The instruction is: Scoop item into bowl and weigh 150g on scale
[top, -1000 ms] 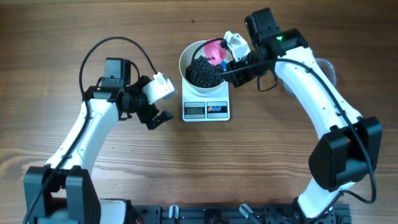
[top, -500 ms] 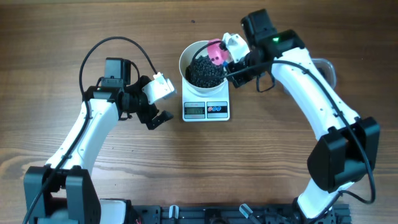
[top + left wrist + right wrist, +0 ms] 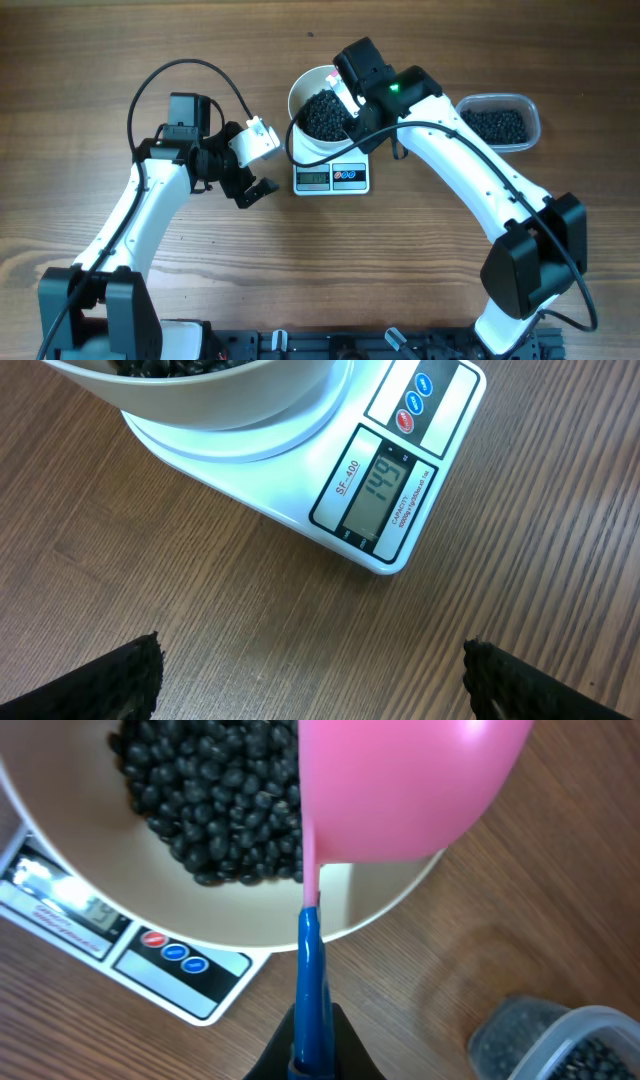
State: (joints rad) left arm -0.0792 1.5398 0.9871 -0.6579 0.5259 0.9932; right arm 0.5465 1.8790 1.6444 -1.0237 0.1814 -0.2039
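The white bowl (image 3: 306, 95) stands on the white scale (image 3: 332, 177) and holds a dark heap of the item (image 3: 322, 115). In the left wrist view the scale's display (image 3: 380, 485) reads 149. My right gripper (image 3: 308, 1055) is shut on the blue handle (image 3: 308, 970) of a pink scoop (image 3: 400, 790). The scoop hangs over the bowl's far rim, above the beads (image 3: 210, 790). My left gripper (image 3: 315, 685) is open and holds nothing. It hovers over bare wood just left of the scale (image 3: 300, 470).
A clear plastic tub (image 3: 498, 122) with more dark beads sits on the table right of the scale, and its corner shows in the right wrist view (image 3: 560, 1040). The right arm (image 3: 470, 180) arches over the area between tub and scale.
The right arm has swung left, carrying the scoop further over the bowl and uncovering the tub on the right. The left arm has not moved.
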